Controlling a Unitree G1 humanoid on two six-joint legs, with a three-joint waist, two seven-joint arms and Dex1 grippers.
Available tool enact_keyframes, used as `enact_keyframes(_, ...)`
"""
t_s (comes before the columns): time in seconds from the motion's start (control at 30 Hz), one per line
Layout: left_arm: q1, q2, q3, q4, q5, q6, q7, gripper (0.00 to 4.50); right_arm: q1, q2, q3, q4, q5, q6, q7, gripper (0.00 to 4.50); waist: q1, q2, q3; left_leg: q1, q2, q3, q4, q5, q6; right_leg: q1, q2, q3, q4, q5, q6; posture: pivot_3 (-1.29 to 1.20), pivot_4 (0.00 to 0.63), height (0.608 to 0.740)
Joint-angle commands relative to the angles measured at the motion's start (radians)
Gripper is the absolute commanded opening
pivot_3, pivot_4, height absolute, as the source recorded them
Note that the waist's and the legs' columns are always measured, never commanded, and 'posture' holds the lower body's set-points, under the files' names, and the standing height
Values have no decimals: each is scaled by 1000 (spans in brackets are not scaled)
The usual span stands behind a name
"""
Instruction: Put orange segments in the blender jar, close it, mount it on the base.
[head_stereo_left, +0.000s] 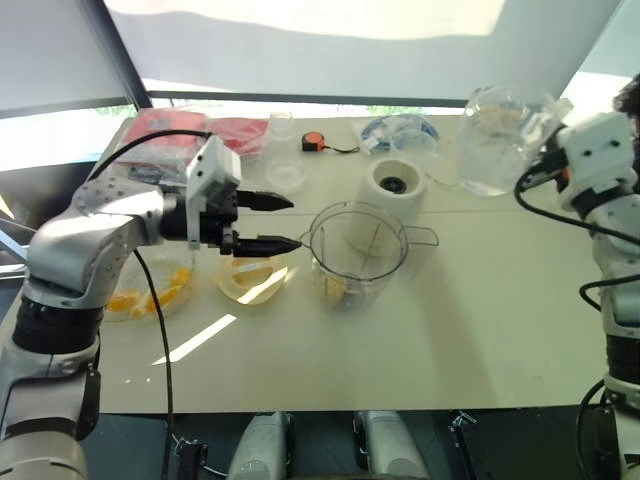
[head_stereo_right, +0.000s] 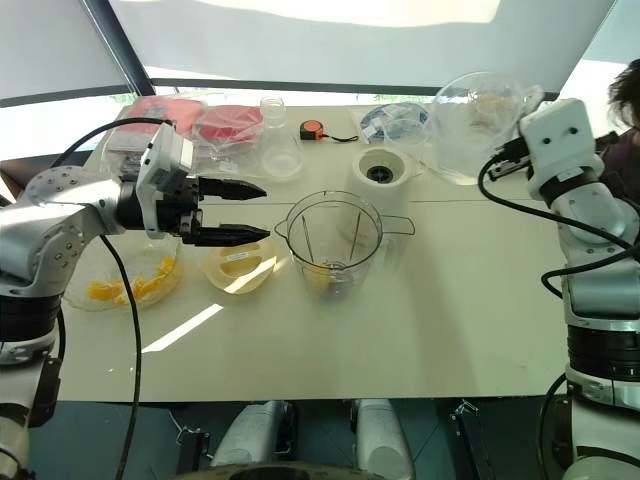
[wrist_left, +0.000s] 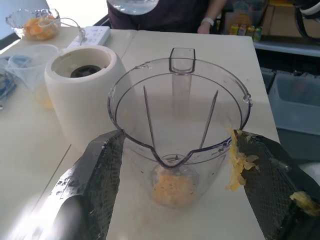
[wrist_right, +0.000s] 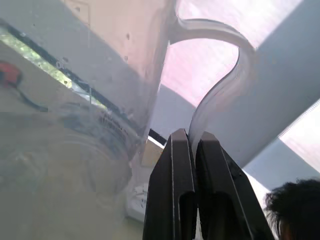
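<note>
Jug lifted, jar loaded, base still waiting

The right claw (head_stereo_right: 508, 152), pressed together on a thin curved handle, holds a clear jug aloft at upper right; the left claw (head_stereo_right: 250, 211), spread and empty, hovers just left of the blender jar (head_stereo_right: 332, 245) at centre counter (head_stereo_right: 460, 310). Orange segments (wrist_left: 172, 189) lie inside. Closing remains, then mounting on the base (head_stereo_right: 381, 175) just behind.

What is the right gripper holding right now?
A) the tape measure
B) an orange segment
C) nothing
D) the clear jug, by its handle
D: the right gripper is shut on the curved handle of the clear jug, held raised behind the base, while the blender jar stands uncovered.
</note>
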Motion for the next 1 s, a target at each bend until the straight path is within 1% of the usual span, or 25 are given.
enact_keyframes(0.03, -23, 20, 19, -22, -3, -2, 3, 3524, -56, -38, 13, -91, -10, 16, 52, 63, 0, 0, 0, 0, 0, 0, 0, 0, 0, 0, 0, 0, 0, 0, 0, 0, 150, 740)
enact_keyframes(0.17, -12, 24, 32, -24, -13, 12, 15, 3524, -75, -73, 84, -141, -69, 7, 113, 63, 0, 0, 0, -1, 0, 0, 0, 0, 0, -1, -1, 0, 0, 0, 0, 0, 150, 740)
enact_keyframes(0.27, -1, 24, 34, -10, -7, 9, 21, 3524, -99, -75, 112, -159, -86, 5, 139, 63, -1, -1, 0, -1, 0, 0, 0, 0, 0, -1, -1, -1, 0, 0, 0, 0, 150, 740)
enact_keyframes(0.4, 11, 20, 30, -1, -3, 3, 29, 3524, -120, -127, 160, -156, -175, -91, 176, 63, -1, -1, 1, -1, 0, 0, 0, 0, 0, -1, -1, -1, 0, 0, 0, 0, 150, 740)
enact_keyframes(0.63, 4, 3, 24, 6, -2, -5, 44, 3524, -136, -126, 187, -144, -258, -161, 187, 63, 0, -1, 1, -1, 0, 0, 0, 0, 0, -1, -1, -1, 0, 0, 0, 0, 150, 740)
enact_keyframes(0.9, 5, -2, 20, -1, 2, -11, 49, 3524, -174, -142, 227, -103, -402, -316, 169, 63, -1, -1, 1, -1, 0, 0, 0, 0, 0, -1, -1, -1, 0, 0, 0, 0, 150, 740)
enact_keyframes(1.0, 8, -1, 16, -2, 8, -16, 50, 3524, -183, -136, 230, -89, -433, -349, 173, 63, -1, -1, 1, -1, 0, 0, 0, 0, 0, -1, -1, -1, 0, 0, 0, 0, 150, 740)
